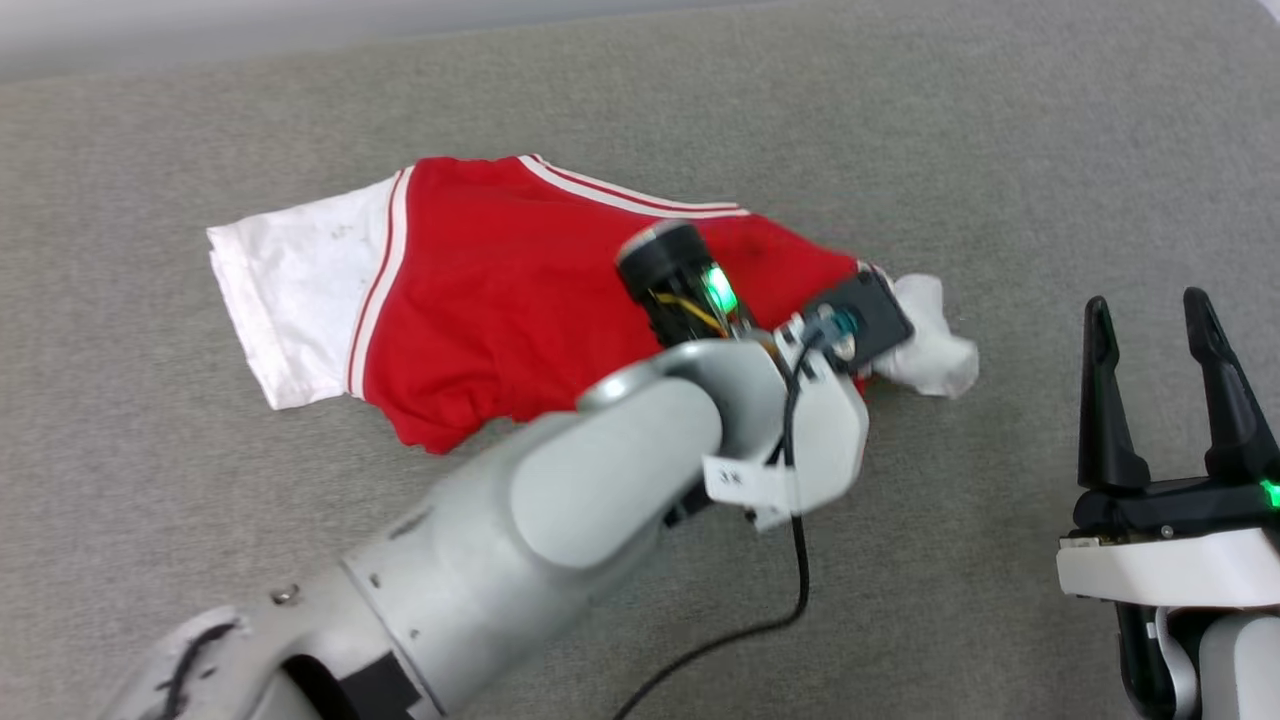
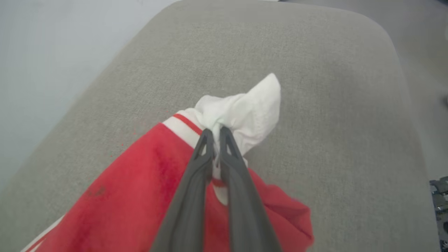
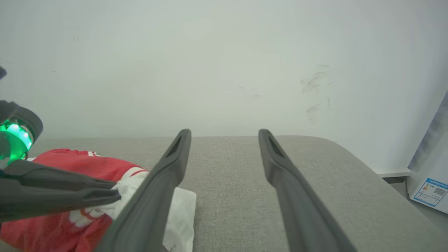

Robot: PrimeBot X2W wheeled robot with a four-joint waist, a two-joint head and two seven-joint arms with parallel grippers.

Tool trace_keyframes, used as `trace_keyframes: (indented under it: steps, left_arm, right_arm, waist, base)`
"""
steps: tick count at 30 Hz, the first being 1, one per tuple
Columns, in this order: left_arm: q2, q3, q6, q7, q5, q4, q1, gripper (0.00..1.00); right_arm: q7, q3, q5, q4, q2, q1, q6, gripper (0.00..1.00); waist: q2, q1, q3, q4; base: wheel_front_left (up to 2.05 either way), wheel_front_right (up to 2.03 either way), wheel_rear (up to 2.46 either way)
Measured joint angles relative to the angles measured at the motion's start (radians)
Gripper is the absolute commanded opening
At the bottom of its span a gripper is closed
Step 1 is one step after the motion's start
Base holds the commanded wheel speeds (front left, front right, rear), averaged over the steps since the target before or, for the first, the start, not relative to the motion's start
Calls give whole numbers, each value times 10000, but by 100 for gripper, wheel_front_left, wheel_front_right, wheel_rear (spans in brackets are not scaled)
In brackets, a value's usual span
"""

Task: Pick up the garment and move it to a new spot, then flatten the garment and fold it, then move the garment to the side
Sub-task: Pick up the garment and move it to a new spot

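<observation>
Left forearm (image 1: 600, 480), pale grey, crosses the lower head view; black cable (image 1: 800, 570) hangs from the wrist, and a green light (image 1: 720, 290) glows on it.

Left gripper (image 2: 217, 131): fingers drawn almost together, pinching a bunched white sleeve (image 2: 252, 108) of the red jersey shirt (image 1: 480, 290). Sleeve cloth spills past the fingertips, up and to their right in the left wrist view. Red-and-white striped trim (image 2: 183, 126) sits just left of the fingertips. The red body runs back under the fingers toward the wrist.

Shirt position: lying on the grey upholstered cushion (image 1: 1000, 150), stretched leftward away from the left gripper. The other white sleeve (image 1: 290, 300) lies flat at the far end, well apart from the grip. Cannot tell whether the pinched sleeve is clear of the cushion.

Right gripper (image 1: 1150, 305): fingers spread wide, nothing between them, standing to the right of the left gripper. It points over the cushion toward a pale wall (image 3: 224, 52). From the right wrist view, the left gripper's fingers come in from the left, and the pinched sleeve lies just beside the right gripper's left finger.
</observation>
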Motion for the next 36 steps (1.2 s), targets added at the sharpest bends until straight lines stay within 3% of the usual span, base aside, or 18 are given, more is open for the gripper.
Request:
trace_keyframes:
  steps: [6, 15, 16, 17, 21, 25, 31, 36]
  left_arm:
    - [-351, -1475, 0, 98, -433, 943, 521, 0]
    - [-533, -1709, 13, 265, -598, 1204, 1195, 0]
    - [-537, -1728, 10, 58, -596, 1216, 1198, 42]
    - [-554, -1733, 10, -240, -606, 1229, 1190, 100]
    - [-581, -1628, 19, -1373, -675, 1290, 1100, 100]
    - [-596, -1210, 481, -2568, -656, 1089, 992, 100]
    - [-481, -384, 1622, -3871, -700, 715, 1111, 100]
    - [249, 583, 2600, -4263, -700, 253, 1662, 100]
  right_arm:
    - [0, -71, 127, -23, 0, -78, 0, 100]
    - [0, -123, 157, 159, 0, -156, 0, 100]
    - [0, -136, 151, 190, 0, -155, 0, 100]
    - [0, -144, 127, 224, 0, -152, 0, 100]
    - [0, -217, 90, 330, 2, -27, 0, 100]
    - [0, -291, -12, 441, 0, 196, 0, 100]
    - [0, -278, -109, 604, 2, 535, 0, 100]
    - [0, -291, -150, 708, 4, 845, 0, 100]
  waist:
    - [0, 0, 388, -277]
    - [0, 0, 382, -225]
    - [0, 0, 327, -200]
    - [0, 0, 262, -172]
    - [0, 0, -84, -50]
    - [0, 0, -497, 137]
    - [0, -1, -1161, 489]
    - [0, -1, -1648, 820]
  base:
    - [0, 0, 0]
    - [0, 0, 0]
    - [0, 0, 0]
    - [0, 0, 0]
    - [0, 0, 0]
    - [0, 0, 0]
    - [0, 0, 0]
    - [0, 0, 0]
